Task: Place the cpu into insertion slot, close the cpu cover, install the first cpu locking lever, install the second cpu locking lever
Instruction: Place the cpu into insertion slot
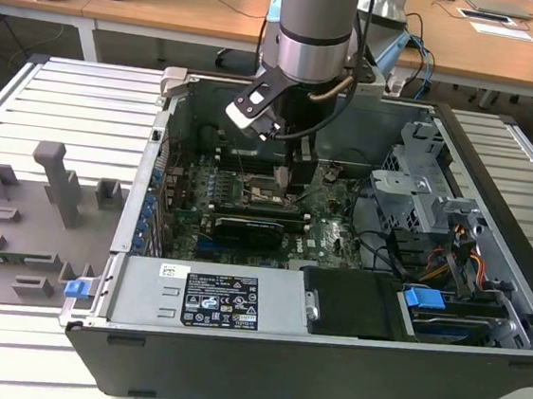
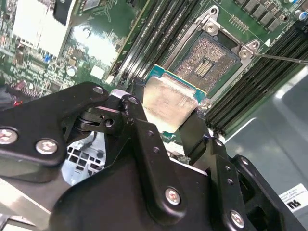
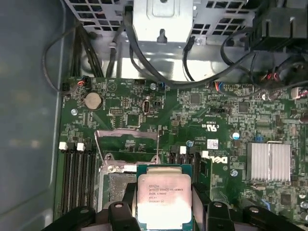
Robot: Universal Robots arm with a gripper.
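Observation:
My gripper point(image 1: 284, 176) reaches down into the open computer case and is shut on the cpu point(image 3: 164, 199), gripping it by two opposite edges. The chip's silver face shows in both wrist views, with a green rim point(image 2: 168, 102). It hangs level, just above and partly beside the insertion slot point(image 2: 210, 57), a square socket on the green motherboard point(image 3: 202, 120) with its contact field bare. The cpu cover point(image 3: 126, 133) stands swung open beyond the socket. A thin locking lever point(image 2: 281, 58) sticks out free beside the slot.
Black memory slots point(image 2: 159, 29) flank the socket on both sides. A long black expansion card point(image 1: 249, 226) lies just in front, a finned heat sink point(image 3: 269, 161) nearby. Drive cage and cables point(image 1: 420, 192) fill the exterior view's right. A grey fixture plate point(image 1: 15, 230) lies outside the case.

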